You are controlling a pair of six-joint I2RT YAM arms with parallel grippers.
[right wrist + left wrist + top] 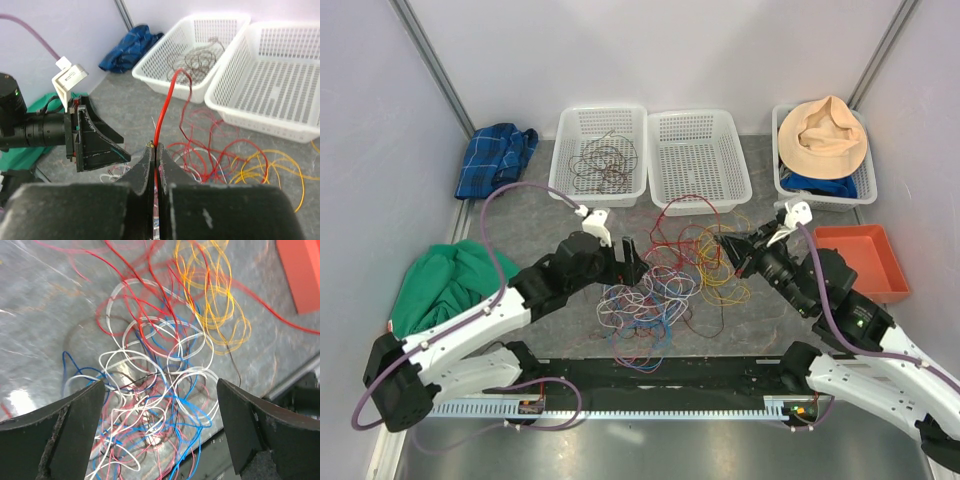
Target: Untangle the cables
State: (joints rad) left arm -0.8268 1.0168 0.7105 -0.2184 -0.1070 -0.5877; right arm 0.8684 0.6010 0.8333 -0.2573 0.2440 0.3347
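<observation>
So the cables (665,285) are one big knot of red, yellow, blue and white loops. They're lying on the grey bench (535,230) dead centre of the top view, between the two arms.

The right jaws, on the right arm (840,300), are pressed together, pinching one red cable (165,107). It runs taut out of the pinch toward the top of the right wrist view. My guess is that's the strand being teased out, so it's held up and away from the pile to show where it snags.

The left jaws, on the left arm (470,335), are spread wide with nothing between them, hovering right over the white and blue loops (150,375). Looks like they're lined up to pin or grab the rest so the whole heap doesn't get dragged along.

A bunch of dark brown cables (605,160) sits in the left white basket (604,109) at the upper left, so I reckon freed ones get sorted by colour. The middle basket (690,114) beside it is probably for the next colour.
</observation>
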